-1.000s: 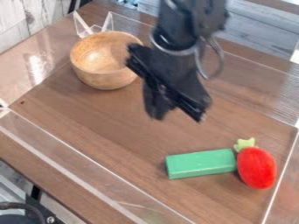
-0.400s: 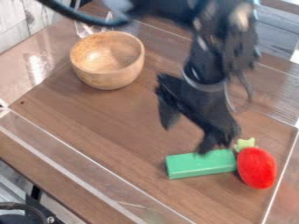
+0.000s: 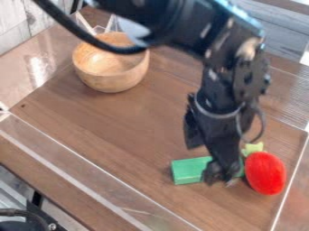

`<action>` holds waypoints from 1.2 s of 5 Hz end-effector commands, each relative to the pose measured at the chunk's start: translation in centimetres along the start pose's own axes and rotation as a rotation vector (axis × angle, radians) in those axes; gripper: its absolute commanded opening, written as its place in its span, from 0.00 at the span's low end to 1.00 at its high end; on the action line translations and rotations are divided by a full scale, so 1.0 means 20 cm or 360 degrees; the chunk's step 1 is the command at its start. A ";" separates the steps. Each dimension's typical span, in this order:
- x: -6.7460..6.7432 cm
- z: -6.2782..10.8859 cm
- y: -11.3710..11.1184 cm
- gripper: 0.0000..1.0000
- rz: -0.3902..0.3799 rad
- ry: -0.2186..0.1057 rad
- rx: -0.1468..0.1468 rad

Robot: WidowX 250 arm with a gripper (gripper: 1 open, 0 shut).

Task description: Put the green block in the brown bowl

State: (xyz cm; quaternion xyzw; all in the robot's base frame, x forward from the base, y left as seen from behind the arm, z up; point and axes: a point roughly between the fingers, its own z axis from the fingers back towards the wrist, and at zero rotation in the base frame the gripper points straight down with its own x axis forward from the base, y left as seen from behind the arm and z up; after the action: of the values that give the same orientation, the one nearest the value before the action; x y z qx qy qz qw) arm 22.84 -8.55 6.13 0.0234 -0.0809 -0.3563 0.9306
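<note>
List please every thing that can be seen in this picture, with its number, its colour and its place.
green block: one, bright green, near front of table, right part hidden under the gripper
brown bowl: one, light brown wood, back left of table, nothing inside
strawberry toy: one, red with green leaves, right of the block
table: one, dark brown wood, with clear panels around its edges
robot arm: one, black, reaching from the top of the picture towards the front right
gripper: one, black, open, pointing down over the right end of the block; whether it touches the block cannot be told
</note>
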 end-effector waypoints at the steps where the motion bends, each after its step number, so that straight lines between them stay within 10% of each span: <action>1: 0.02 -0.02 -0.01 1.00 -0.0038 -0.0018 -0.0001; 6: 0.04 -0.20 -0.02 1.00 -0.0236 0.0080 -0.0038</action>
State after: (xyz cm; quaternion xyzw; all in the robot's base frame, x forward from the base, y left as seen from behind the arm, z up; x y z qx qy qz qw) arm 23.30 -9.31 1.66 0.0255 -0.0392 -0.4233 0.9048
